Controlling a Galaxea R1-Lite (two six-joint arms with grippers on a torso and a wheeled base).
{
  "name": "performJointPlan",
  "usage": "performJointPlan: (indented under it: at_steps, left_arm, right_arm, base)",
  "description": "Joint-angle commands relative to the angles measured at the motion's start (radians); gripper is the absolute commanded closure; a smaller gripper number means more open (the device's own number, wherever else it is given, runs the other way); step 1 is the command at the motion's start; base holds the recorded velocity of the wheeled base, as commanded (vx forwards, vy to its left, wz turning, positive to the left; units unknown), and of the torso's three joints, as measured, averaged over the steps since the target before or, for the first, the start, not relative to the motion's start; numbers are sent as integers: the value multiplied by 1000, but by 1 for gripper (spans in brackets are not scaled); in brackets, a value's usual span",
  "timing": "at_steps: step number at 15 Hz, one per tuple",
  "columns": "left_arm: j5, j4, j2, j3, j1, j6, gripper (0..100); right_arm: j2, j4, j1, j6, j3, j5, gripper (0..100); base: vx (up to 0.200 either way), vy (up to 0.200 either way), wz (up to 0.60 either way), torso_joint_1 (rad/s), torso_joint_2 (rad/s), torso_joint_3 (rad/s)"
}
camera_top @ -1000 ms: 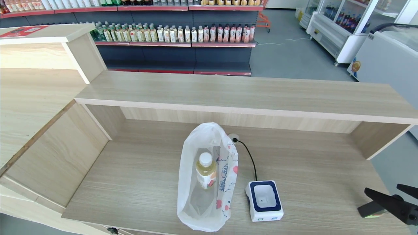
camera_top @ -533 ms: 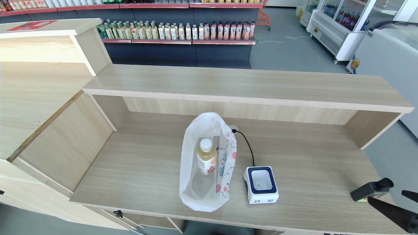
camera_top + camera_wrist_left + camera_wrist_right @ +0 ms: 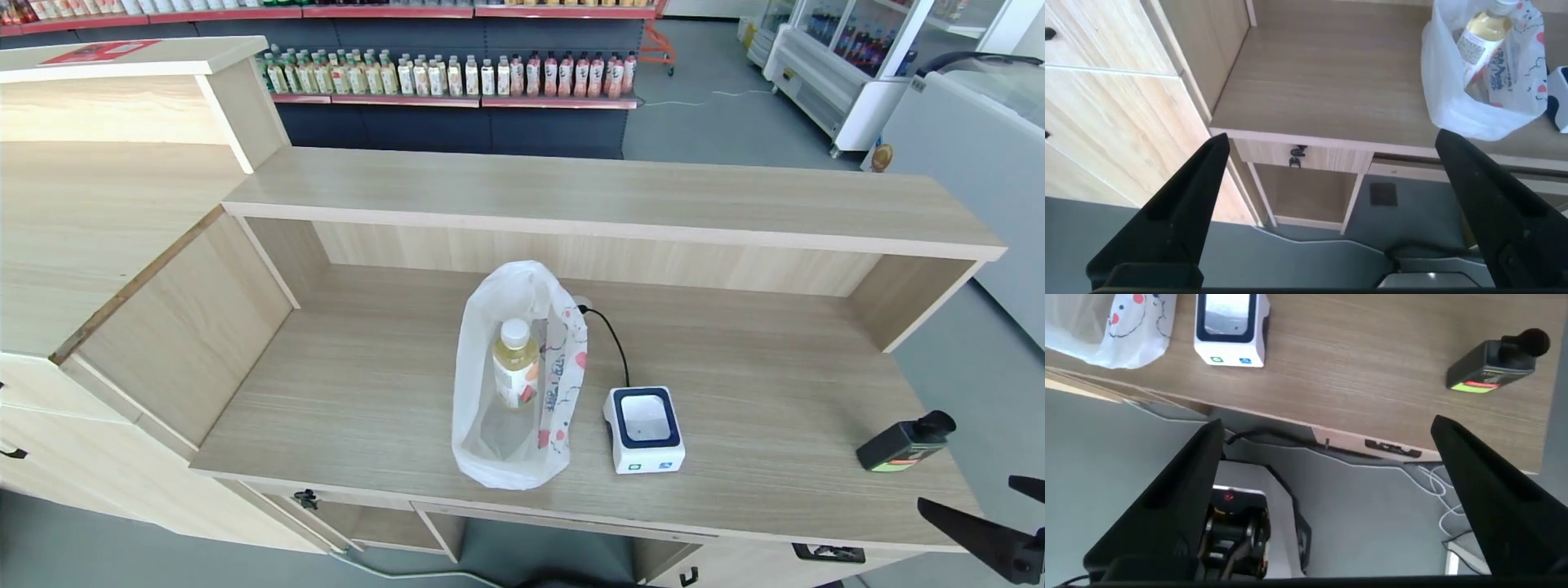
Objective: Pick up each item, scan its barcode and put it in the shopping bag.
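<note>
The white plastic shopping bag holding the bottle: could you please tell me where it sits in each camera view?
Head view: the white plastic shopping bag stands mid-way along the wooden counter, near its front edge.
Left wrist view: the bag is on the counter with the yellow-drink bottle inside.
Right wrist view: its printed side lies at the counter's edge.
Shared landmark: the white, blue-framed barcode scanner close beside the bag.

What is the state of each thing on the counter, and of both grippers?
shopping bag: open, standing
yellow bottle: upright, capped, inside bag
scanner: window up, cable attached
dark bottle: standing upright
left gripper: open, empty
right gripper: open, empty
</note>
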Motion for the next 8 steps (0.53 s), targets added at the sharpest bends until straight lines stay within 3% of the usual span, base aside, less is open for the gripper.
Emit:
performJointPlan:
  at_steps: [1,8]
  left_arm:
    - [0,0,0,0,1,1,0]
    - [0,0,0,0,1,-1,0]
  right_arm:
    - [63,1,-52,-43,-11,0,0]
    - [249,-3,-173,-338,-54,-3,0]
  base:
    - [0,-200,0,-2,-2,7]
    - [0,-200,0,5,2,1]
